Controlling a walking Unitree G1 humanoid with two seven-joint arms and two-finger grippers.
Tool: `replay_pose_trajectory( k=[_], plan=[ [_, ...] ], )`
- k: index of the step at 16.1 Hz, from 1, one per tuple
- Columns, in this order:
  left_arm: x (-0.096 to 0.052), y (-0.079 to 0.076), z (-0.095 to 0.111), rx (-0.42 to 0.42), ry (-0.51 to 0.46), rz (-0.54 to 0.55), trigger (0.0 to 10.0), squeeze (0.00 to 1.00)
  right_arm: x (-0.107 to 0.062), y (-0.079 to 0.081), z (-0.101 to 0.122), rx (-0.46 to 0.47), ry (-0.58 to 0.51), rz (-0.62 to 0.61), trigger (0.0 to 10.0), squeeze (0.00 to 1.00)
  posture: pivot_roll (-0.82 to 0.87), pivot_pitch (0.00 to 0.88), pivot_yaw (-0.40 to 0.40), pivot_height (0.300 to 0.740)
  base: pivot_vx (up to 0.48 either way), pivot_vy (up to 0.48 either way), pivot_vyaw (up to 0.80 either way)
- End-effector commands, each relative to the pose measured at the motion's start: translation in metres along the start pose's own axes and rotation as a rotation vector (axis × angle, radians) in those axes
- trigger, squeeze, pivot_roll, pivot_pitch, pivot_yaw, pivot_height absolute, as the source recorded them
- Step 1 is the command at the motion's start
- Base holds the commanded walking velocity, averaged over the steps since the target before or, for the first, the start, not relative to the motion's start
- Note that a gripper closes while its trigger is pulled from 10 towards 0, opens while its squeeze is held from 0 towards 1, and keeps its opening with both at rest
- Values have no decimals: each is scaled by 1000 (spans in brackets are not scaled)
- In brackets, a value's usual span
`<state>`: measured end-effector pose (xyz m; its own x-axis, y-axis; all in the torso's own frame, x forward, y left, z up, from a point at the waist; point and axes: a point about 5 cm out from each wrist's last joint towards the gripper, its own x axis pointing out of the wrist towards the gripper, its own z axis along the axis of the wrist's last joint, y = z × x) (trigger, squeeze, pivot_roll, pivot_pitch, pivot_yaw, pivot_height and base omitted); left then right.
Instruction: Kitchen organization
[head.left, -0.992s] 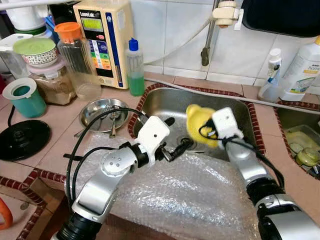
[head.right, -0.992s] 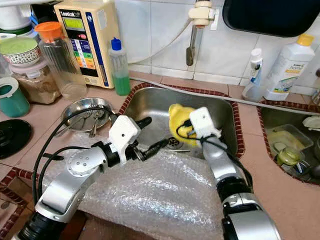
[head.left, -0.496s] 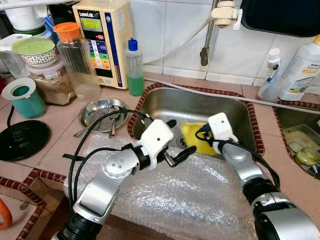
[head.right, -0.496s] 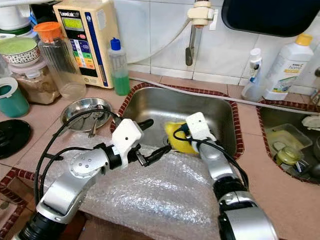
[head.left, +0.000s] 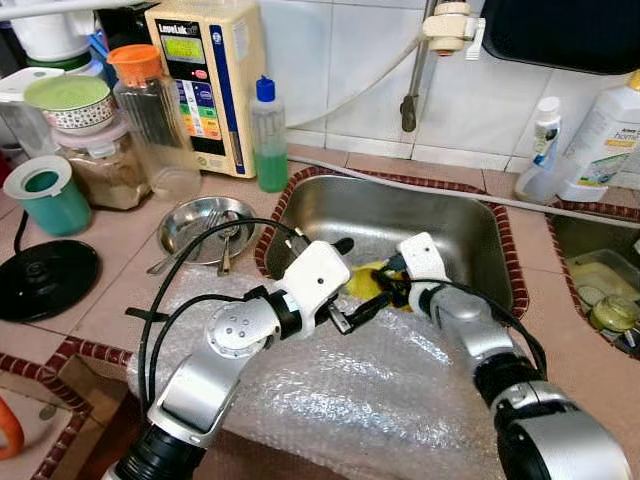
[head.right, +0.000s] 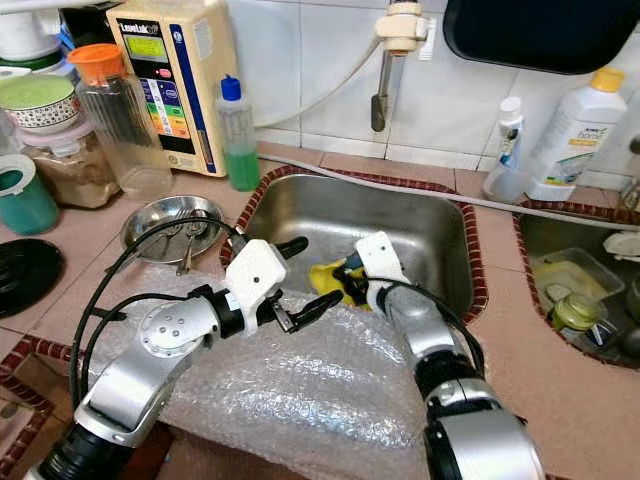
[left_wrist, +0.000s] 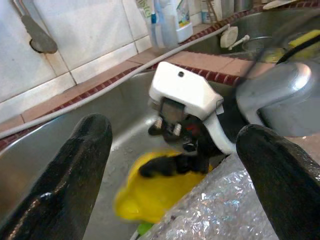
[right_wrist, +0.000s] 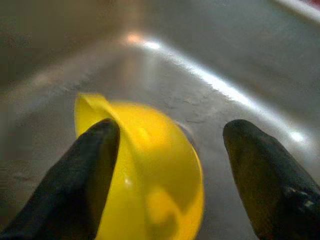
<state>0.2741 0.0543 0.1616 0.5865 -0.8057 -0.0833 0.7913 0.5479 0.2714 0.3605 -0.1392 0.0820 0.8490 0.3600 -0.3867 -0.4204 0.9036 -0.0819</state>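
A yellow plastic bowl lies tilted on the bottom of the steel sink, near the drain. My right gripper reaches down into the sink right at the bowl. In the right wrist view its fingers stand wide apart, open, with the bowl just beyond one of them. My left gripper hovers open over the sink's near edge, pointing at the bowl from the left. A sheet of bubble wrap covers the counter's front edge under both arms.
On the left counter stand a steel dish with cutlery, a green soap bottle, a beige water unit, jars, a teal cup and a black lid. White bottles and a second sink lie right.
My right gripper brought the yellow bowl down from mid-air to the sink bottom and leftward, and its fingers now stand apart. My left gripper shifted slightly right toward the bowl.
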Motion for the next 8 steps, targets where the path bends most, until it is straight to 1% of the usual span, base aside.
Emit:
replay_pose_trajectory(
  k=[1, 2, 3, 5, 6, 7, 8],
  plan=[
    [1, 0, 1, 19, -5, 0, 10000, 1000, 3, 8, 6, 160, 0, 92, 10000, 1000, 41, 0, 3, 740, 0, 0, 0],
    [1, 0, 1, 18, -6, 2, 10000, 1000, 4, 10, 9, 213, -4, 112, 10000, 1000, 41, 0, 3, 740, 0, 0, 0],
    [1, 0, 1, 18, -7, 3, 10000, 1000, 5, 10, 12, 263, -12, 103, 10000, 1000, 42, 0, 0, 740, 0, 0, 0],
    [1, 0, 1, 17, -7, 5, 10000, 1000, 5, 10, 14, 277, -19, 111, 10000, 1000, 41, 0, -1, 740, 0, 0, 0],
    [1, 0, 1, 17, -7, 10, 10000, 1000, 4, 9, 17, 223, -39, 99, 10000, 1000, 42, 0, -2, 740, 0, 0, 0],
    [1, 3, 1, 23, -8, 36, 10000, 1000, 4, 6, 22, 195, -76, 71, 10000, 1000, 43, 0, -3, 740, 0, 0, 0],
    [0, 11, 2, 23, -19, 106, 10000, 1000, 2, 2, 32, 167, -142, 31, 10000, 1000, 44, 0, -4, 740, 0, 0, 0]
  ],
)
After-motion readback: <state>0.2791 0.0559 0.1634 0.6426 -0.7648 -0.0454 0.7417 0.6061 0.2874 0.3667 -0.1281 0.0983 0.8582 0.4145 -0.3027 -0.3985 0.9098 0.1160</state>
